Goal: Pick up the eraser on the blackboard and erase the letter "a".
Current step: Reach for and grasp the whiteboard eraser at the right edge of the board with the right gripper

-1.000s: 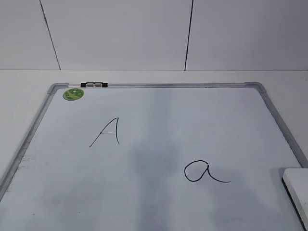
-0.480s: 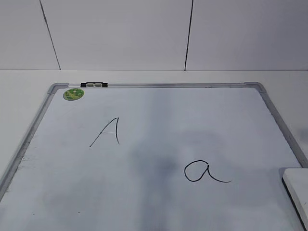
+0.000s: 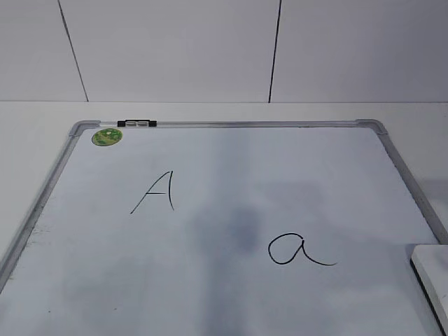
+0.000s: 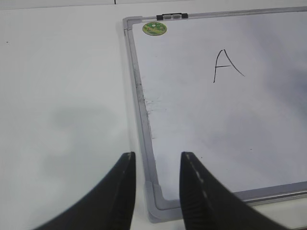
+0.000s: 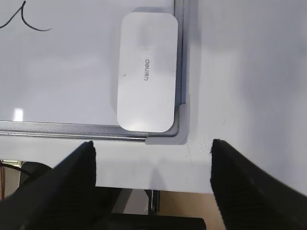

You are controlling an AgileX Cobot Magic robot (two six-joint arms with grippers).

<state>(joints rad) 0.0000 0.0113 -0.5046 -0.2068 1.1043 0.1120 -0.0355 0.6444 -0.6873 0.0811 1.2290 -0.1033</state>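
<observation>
The blackboard [image 3: 231, 161] is a white board with a grey frame lying flat on the table. The cursive letter "a" [image 3: 297, 250] is drawn right of the middle; only its tail [image 5: 21, 21] shows in the right wrist view. The white eraser [image 5: 147, 72] lies in the board's near right corner; its edge shows in the exterior view [image 3: 432, 276]. My right gripper [image 5: 152, 148] is open wide and empty, over the table edge just short of the eraser. My left gripper [image 4: 157, 160] is open and empty above the board's near left corner [image 4: 158, 203]. Neither gripper shows in the exterior view.
An angular capital "A" [image 3: 157, 191] is drawn on the board's left half. A round green sticker [image 3: 107, 136] and a black clip [image 3: 137, 124] sit at the far left corner. The white table [image 4: 62, 96] extends left of the board. A white wall stands behind.
The soft shadow on the board near the middle has shifted slightly. The board, letters and eraser have not moved.
</observation>
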